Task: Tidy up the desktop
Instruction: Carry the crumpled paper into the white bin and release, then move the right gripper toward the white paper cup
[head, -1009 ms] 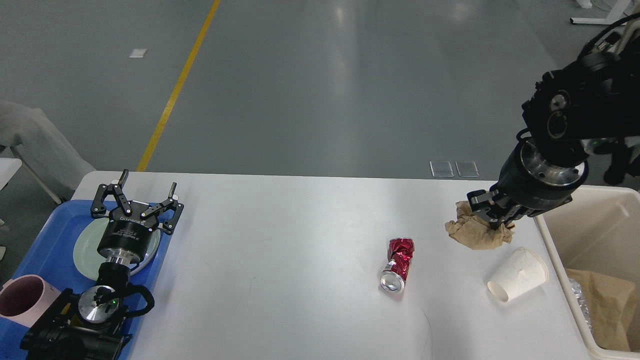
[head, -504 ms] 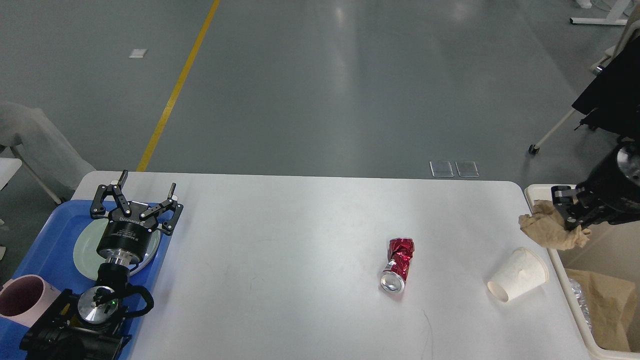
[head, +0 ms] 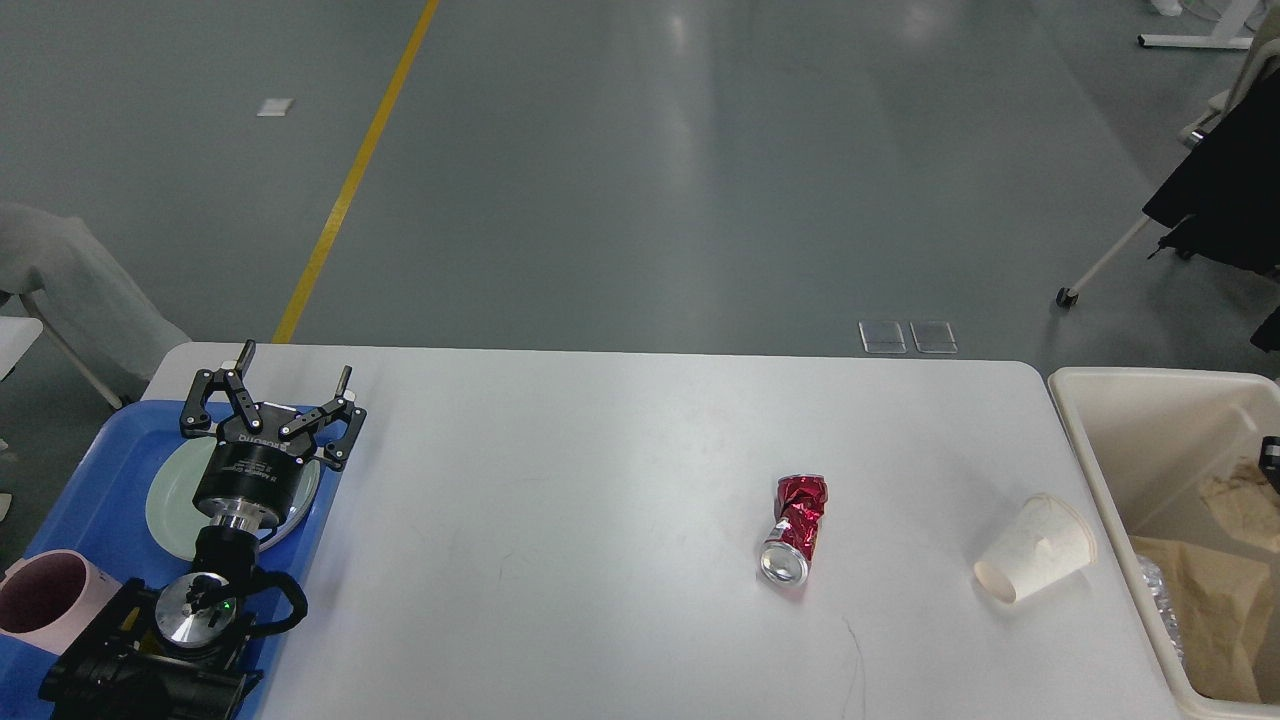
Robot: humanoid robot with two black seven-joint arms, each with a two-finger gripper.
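- Clearing litter into the cream bin [head: 1090,440] appears to be the step in hand, judged from brown crumpled paper [head: 1205,610] over it while rubbish remains on the surface.
- Head view, task item: the desktop [head: 600,450] fills the lower frame, its long axis running left to right, with the bin just beside its right end and a blue tray [head: 100,480] at its left end.
- Head view, remaining litter: a crushed red can [head: 797,528] lies on its side, open end toward the camera; a white paper cup [head: 1038,548] lies tipped, mouth pointing lower left, near the bin.
- Head view, left gripper [head: 293,372]: fingers spread wide, holding nothing, above a pale plate [head: 170,500] in the tray, with a pink mug [head: 45,600] near.
- Head view, right gripper: only a dark sliver shows at the right edge; its fingers cannot be told.
- Next move, in my judgement: lowering the crumpled paper into the bin and letting it go.
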